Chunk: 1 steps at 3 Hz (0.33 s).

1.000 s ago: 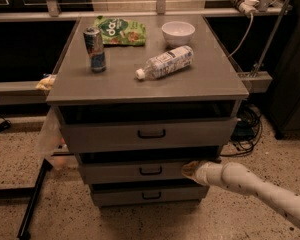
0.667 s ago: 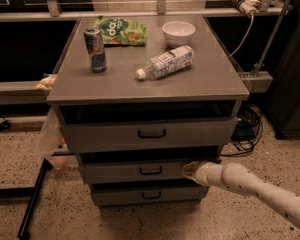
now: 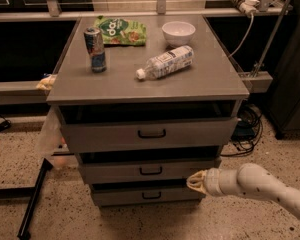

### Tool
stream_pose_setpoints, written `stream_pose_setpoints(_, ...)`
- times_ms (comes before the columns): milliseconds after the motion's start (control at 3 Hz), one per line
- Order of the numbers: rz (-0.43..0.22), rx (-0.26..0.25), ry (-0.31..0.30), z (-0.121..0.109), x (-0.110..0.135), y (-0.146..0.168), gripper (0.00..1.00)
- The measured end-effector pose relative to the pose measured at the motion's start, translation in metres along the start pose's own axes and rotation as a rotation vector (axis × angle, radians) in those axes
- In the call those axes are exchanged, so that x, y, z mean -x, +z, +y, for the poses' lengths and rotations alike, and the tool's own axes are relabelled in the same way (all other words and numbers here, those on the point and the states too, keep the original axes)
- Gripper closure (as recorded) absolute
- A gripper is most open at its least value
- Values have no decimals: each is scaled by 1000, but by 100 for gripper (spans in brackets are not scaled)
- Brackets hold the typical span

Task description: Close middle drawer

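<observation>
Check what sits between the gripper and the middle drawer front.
Nothing. In the camera view the gripper is right at the middle drawer, by the lower right of its front, with no object between. Whether they touch cannot be told.

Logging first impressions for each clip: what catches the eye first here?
The pale gripper reaches in from the lower right, at the right end of the middle drawer, which stands slightly open. On the cabinet top a plastic bottle lies on its side near an upright can.
</observation>
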State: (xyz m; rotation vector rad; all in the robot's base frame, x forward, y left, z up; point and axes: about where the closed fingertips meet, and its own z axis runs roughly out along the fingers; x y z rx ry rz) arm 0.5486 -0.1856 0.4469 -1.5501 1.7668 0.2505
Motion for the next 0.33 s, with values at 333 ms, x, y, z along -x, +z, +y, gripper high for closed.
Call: stream_pose_setpoints(333, 10, 118, 87, 41, 14, -41, 81)
